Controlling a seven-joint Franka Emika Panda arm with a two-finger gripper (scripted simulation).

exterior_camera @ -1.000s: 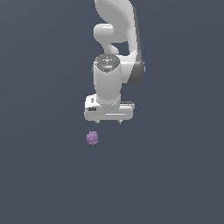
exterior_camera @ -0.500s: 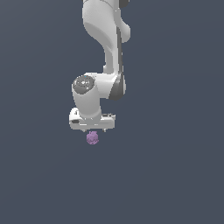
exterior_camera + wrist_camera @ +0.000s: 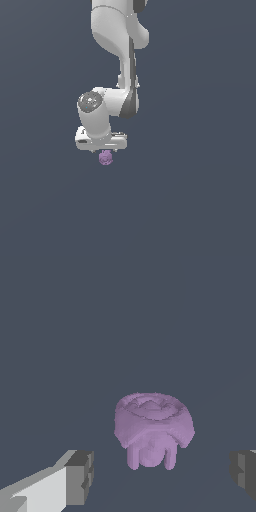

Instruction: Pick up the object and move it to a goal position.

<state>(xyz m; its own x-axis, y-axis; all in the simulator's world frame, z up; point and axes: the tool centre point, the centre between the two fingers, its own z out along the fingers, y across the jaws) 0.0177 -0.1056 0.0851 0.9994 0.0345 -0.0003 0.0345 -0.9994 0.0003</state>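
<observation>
Right now my screen is filled mostly by the counter (image 3: 200,200), a flat, unmarked slate-grey surface that runs off all sides of both views, so I see none of its edges or corners and cannot place anything against them.

Next in size is the white Panda arm (image 3: 117,40), which enters from the top of the exterior view, bends at a grey-capped joint, and ends in the broad white hand pointing down at the surface.

On the wrist view I see the gripper (image 3: 162,476) with its jaws spread wide: one dark grey fingertip (image 3: 80,477) on its white finger on one side, and the other just showing at the opposite border of the picture. Bare counter shows between each pad and the thing in the middle, so I read the hand as open and holding nothing.

Smallest is the object (image 3: 152,428), a light-purple lumpy piece with a ring-like face turned up and stubby lobes hanging below. It sits between the two fingertips, touching neither. In the exterior view it shows as a tiny purple blob directly under the hand; whether it touches the hand there I cannot tell.
</observation>
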